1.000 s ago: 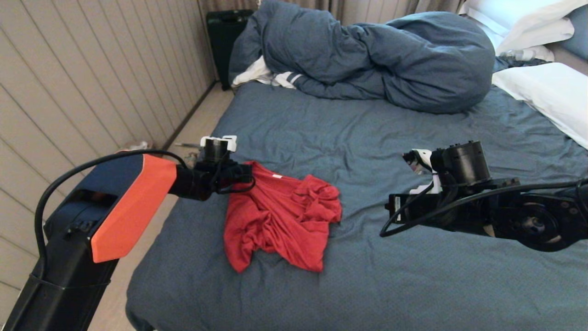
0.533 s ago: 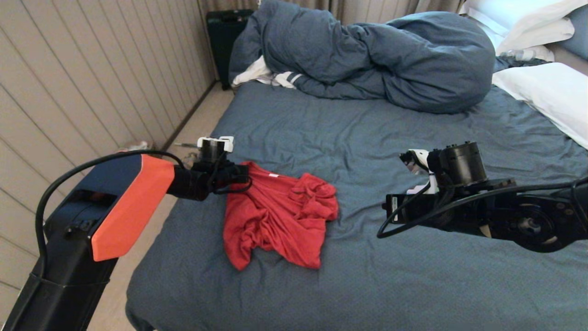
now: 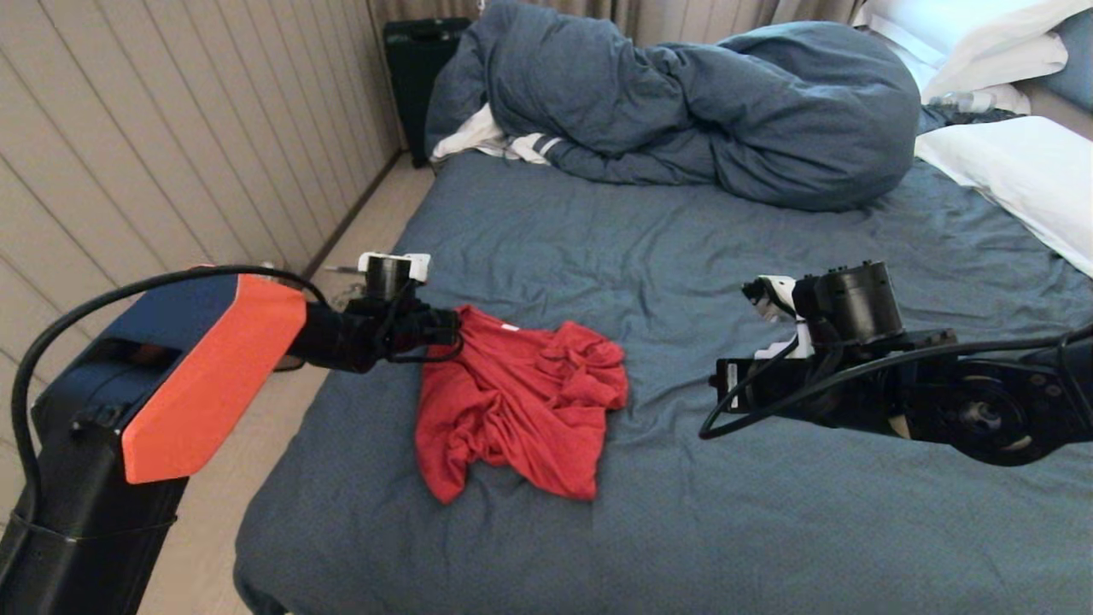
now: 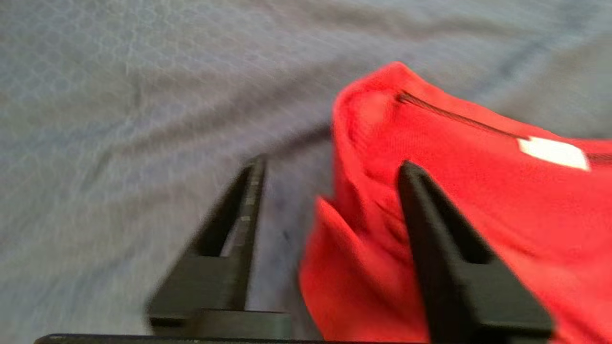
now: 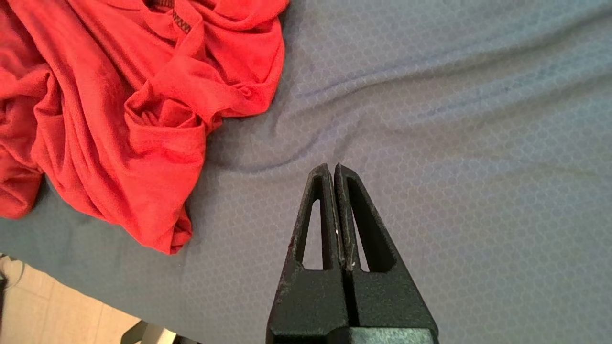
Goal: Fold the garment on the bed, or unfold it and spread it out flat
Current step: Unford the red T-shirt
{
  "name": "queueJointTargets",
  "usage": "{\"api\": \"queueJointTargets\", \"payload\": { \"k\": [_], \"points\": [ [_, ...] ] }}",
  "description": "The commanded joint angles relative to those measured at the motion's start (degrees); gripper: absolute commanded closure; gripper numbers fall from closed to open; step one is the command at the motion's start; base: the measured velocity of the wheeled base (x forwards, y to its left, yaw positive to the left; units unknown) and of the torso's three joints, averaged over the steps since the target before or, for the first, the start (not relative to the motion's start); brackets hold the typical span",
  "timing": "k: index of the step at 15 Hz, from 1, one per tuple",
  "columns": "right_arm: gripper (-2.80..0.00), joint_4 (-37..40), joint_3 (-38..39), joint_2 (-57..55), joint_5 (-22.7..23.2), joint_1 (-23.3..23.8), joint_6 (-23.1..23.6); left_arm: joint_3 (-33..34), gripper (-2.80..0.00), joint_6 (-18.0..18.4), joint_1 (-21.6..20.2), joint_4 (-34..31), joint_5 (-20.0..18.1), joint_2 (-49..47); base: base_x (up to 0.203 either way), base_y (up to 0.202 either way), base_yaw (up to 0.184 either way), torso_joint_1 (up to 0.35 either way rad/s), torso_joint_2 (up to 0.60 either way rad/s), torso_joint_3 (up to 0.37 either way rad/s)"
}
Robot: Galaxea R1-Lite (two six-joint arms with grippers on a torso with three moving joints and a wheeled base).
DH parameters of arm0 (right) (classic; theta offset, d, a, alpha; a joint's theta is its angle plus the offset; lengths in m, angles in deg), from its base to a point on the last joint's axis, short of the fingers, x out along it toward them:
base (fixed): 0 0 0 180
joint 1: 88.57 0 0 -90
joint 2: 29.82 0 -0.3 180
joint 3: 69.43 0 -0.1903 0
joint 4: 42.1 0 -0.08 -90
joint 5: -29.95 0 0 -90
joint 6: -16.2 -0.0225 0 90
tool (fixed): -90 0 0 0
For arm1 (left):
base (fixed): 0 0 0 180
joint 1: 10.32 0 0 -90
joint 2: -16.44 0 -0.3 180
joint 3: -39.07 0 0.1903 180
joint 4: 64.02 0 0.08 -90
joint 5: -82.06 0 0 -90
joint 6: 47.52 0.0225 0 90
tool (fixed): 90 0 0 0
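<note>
Left claw astride garment edge

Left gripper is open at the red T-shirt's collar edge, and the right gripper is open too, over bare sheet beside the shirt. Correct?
Not quite. The right gripper is shut, fingers pressed together over the bare dark blue-grey sheet, as the right wrist view shows. The rest holds: the left gripper is open at the collar edge of the red T-shirt.

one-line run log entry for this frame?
left gripper: open at garment collar edge | right gripper: shut, off garment, over bed | garment: crumpled
</note>
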Motion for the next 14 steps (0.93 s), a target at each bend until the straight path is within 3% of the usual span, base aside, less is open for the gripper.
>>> {"api": "queueJointTargets", "payload": {
  "k": [1, 7, 11, 12, 14],
  "points": [
    [0.0, -0.1, -0.3, -0.3, 0.0, 0.0, -0.1, 2.6, -2.8, -0.1, 0.0, 0.2, 0.0, 3.5, 0.0, 0.0, 0.0, 0.0, 0.0, 0.0],
    [0.0, 0.0, -2.1, -0.2, 0.0, 0.0, -0.1, 10.5, -2.8, -0.4, -0.1, 1.0, 0.1, 11.5, 0.0, 0.0, 0.0, 0.0, 0.0, 0.0],
    [0.0, 0.6, -4.9, -1.9, 0.3, -1.2, 0.1, 23.5, -2.8, -1.4, 1.2, 1.0, -0.1, 17.7, 0.0, 0.0, 0.0, 0.0, 0.0, 0.0],
    [0.0, 0.8, -5.9, -3.1, 0.3, -1.3, 0.5, 26.2, 0.0, -2.3, 2.1, 1.0, -0.1, 19.0, 0.0, 0.0, 0.0, 0.0, 0.0, 0.0],
    [0.0, 0.7, -8.2, -5.8, 0.3, -2.0, 1.5, 28.5, 0.0, -5.0, 4.2, 0.8, 0.0, 20.2, 0.0, 0.0, 0.0, 0.0, 0.0, 0.0]
  ]
}}
